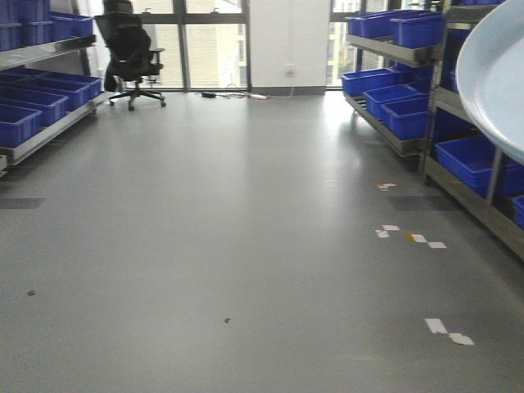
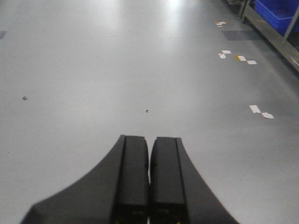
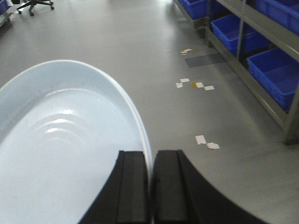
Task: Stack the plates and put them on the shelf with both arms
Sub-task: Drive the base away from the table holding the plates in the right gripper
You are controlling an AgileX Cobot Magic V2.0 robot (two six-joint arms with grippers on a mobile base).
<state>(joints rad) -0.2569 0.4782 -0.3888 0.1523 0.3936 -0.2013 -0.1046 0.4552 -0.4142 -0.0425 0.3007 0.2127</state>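
Now, right end effector (image 3: 150,157) pinching glossy, rippled pale round plate (image 3: 60,154) rim, left end effector (image 2: 149,141) closed, empty.

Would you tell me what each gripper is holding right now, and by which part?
The right gripper holds the pale plate by its rim, pinched edge-on between closed jaws. The left gripper is shut on nothing.

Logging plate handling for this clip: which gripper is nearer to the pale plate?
Right. The right gripper has its jaws shut on the rim of the plate; the left gripper is shut over the floor, with nothing held.
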